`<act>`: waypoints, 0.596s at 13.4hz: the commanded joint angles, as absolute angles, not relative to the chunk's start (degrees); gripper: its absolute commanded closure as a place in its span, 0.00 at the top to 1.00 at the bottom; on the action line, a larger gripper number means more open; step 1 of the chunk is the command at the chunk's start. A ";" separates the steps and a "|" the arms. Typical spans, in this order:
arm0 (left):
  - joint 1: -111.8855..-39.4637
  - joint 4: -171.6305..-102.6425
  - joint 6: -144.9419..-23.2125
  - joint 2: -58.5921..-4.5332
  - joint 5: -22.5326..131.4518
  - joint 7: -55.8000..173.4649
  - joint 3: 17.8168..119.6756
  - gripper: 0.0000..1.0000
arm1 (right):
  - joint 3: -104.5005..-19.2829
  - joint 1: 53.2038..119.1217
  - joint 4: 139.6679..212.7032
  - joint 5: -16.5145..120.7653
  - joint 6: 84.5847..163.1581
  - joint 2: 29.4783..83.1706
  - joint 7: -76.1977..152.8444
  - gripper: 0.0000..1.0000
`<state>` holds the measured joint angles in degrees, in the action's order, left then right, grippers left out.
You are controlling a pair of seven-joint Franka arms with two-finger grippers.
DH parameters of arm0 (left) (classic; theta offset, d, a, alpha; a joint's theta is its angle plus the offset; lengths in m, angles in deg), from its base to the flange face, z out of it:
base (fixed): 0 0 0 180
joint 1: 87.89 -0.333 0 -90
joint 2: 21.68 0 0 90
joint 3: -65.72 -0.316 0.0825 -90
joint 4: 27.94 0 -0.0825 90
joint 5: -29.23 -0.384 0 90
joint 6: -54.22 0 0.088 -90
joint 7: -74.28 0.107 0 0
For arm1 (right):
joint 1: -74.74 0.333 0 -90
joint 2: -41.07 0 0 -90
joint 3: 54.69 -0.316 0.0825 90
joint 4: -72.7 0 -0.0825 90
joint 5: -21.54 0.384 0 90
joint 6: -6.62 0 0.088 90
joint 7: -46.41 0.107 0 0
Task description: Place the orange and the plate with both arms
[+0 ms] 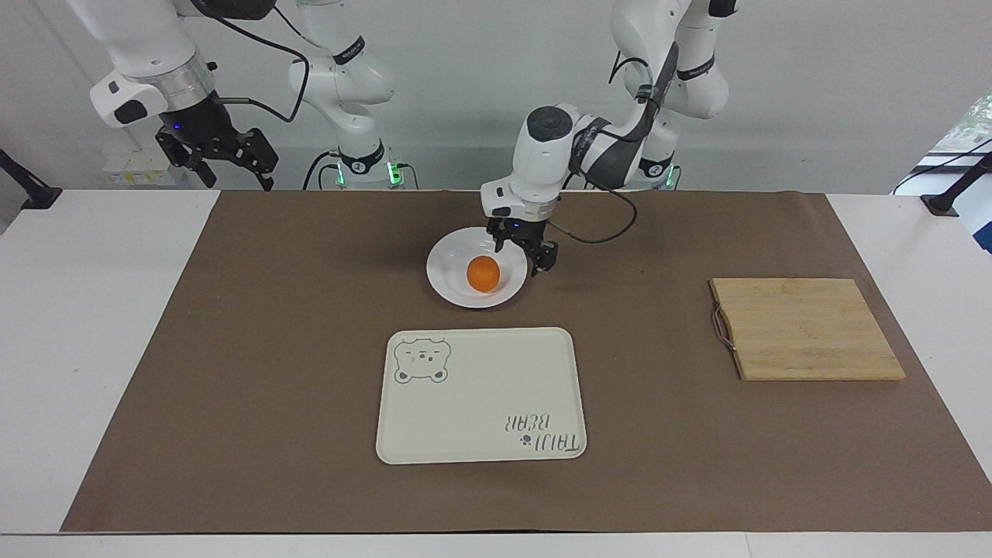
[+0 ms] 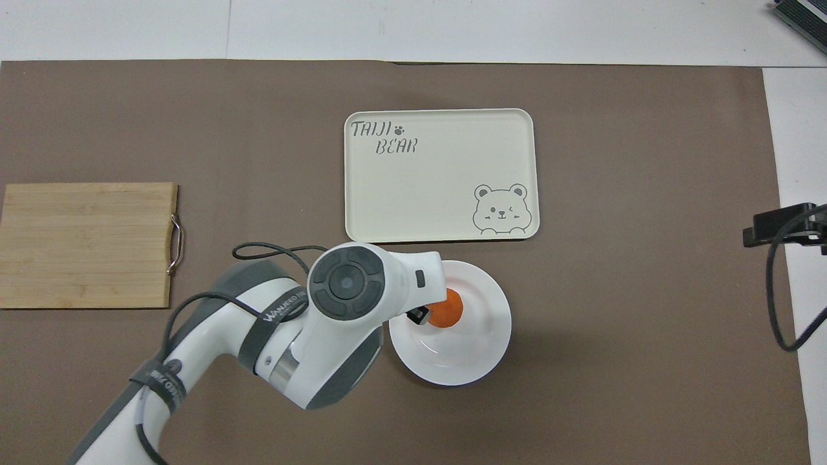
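Note:
The orange lies in the white plate on the brown mat; it also shows in the overhead view in the plate. My left gripper is open and empty, raised over the plate's edge toward the left arm's end, just beside the orange. In the overhead view its wrist hides most of it; one fingertip shows by the orange. My right gripper waits open, up in the air over the right arm's end of the table.
A cream bear tray lies farther from the robots than the plate. A wooden cutting board lies toward the left arm's end of the table. A black cable hangs from the left wrist.

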<state>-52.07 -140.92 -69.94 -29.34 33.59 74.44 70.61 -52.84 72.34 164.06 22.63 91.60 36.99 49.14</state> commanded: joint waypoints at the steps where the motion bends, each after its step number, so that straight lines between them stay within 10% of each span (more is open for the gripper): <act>1: -57.72 -138.08 -62.26 -27.22 33.45 75.41 70.99 1.00 | -53.02 72.28 164.72 22.33 91.53 36.24 48.08 1.00; 8: -74.16 -129.65 -51.02 -24.49 33.98 85.43 70.73 1.00 | -52.93 72.19 164.72 22.33 91.53 36.24 48.08 1.00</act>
